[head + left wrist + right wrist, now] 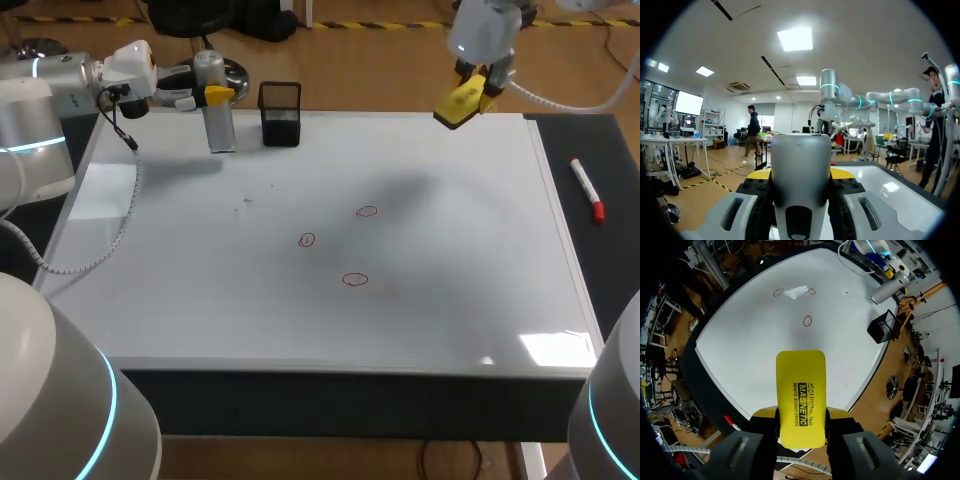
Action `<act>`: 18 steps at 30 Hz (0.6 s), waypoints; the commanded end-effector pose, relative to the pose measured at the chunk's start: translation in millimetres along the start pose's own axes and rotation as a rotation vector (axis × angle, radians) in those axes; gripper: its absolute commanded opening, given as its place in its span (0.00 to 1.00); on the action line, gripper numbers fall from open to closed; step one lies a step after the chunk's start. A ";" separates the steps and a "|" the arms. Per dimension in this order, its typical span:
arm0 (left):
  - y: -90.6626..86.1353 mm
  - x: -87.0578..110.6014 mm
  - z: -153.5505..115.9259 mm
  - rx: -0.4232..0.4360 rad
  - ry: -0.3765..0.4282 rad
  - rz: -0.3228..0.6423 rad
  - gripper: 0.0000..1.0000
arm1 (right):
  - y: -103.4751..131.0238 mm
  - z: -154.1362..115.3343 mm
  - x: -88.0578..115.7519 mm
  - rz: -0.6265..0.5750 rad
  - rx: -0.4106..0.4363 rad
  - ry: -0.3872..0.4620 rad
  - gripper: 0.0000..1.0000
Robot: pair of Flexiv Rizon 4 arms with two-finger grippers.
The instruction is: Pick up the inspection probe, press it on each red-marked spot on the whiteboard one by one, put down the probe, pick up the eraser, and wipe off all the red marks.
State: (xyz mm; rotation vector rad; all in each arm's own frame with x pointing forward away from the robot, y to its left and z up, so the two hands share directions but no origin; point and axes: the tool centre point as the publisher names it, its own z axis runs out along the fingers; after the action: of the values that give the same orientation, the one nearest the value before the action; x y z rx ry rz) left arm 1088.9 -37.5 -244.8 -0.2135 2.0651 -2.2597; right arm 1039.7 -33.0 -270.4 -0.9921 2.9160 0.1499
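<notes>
Two grips | left hand (214,97) pinches probe (221,132), tips (844,173) half-hidden | right hand (470,95) pinches eraser (454,106), seemingly above whiteboard (420,310)

Glossy, smooth whiteboard (450,300); probe (215,115) with matt grey, metal-looking barrel; smooth yellow plastic eraser (458,103); black wire-mesh holder (280,115).

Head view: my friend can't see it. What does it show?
A whiteboard has three red marks near its middle. The left gripper holds the probe upright at the back beside a basket; the right gripper holds the eraser above the back edge.
</notes>
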 end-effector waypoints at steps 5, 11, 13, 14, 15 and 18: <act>-1.0 -0.2 0.1 0.000 0.001 0.000 0.00 | -0.1 -0.7 0.6 -0.002 0.003 0.001 0.00; -1.0 -0.2 0.1 0.000 0.001 0.000 0.00 | -0.1 -0.7 0.6 -0.002 0.003 0.001 0.00; -2.1 3.7 6.0 0.017 0.015 0.007 0.00 | -0.1 -0.7 0.6 -0.002 0.003 0.001 0.00; -2.0 6.9 10.0 0.020 0.026 0.010 0.00 | -0.1 -0.7 0.6 -0.002 0.003 0.001 0.00; -1.7 10.7 14.3 0.022 0.039 0.009 0.00 | -0.1 -0.7 0.6 -0.002 0.003 0.001 0.00; 1.3 22.1 26.4 0.030 0.075 -0.003 0.00 | -0.1 -0.7 0.6 -0.002 0.003 0.001 0.00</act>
State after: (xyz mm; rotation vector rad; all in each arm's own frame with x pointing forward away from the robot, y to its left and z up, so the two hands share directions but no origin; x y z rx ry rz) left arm 1070.1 -57.4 -239.3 -0.1392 2.0674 -2.3212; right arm 1039.8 -33.0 -270.5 -0.9921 2.9160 0.1497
